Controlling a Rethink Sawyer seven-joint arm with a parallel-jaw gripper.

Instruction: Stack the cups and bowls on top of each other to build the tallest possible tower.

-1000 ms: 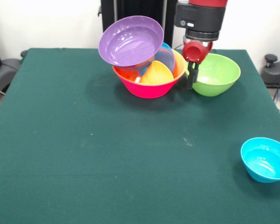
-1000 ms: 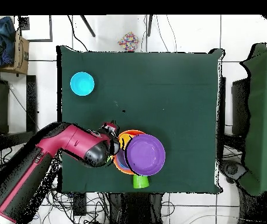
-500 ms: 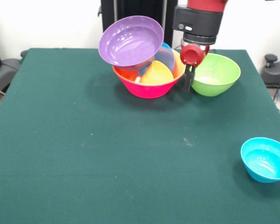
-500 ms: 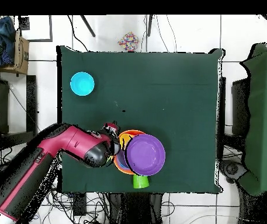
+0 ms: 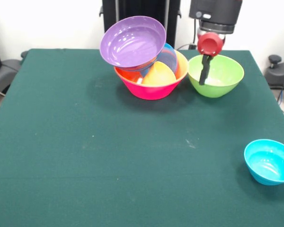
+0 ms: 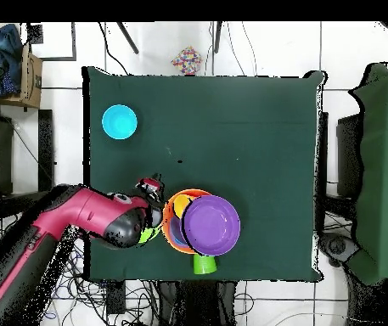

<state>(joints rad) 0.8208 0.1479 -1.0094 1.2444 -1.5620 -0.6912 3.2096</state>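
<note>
One green-clothed counter [image 5: 85, 156] carried everything. The tower [image 5: 144, 59] stood toward twelve o'clock in the front view: a pink bowl [image 5: 149, 90] lowest, orange and blue bowls nested in it, and a purple bowl [image 5: 132, 41] tilted on top. Just beside it at three o'clock sat a green bowl [image 5: 222, 78]. A small blue bowl [image 5: 270, 161] lay well apart, at about five o'clock on the counter. The gripper [image 5: 205, 71] hung over the green bowl's rim; whether its jaws were apart or together could not be told.
</note>
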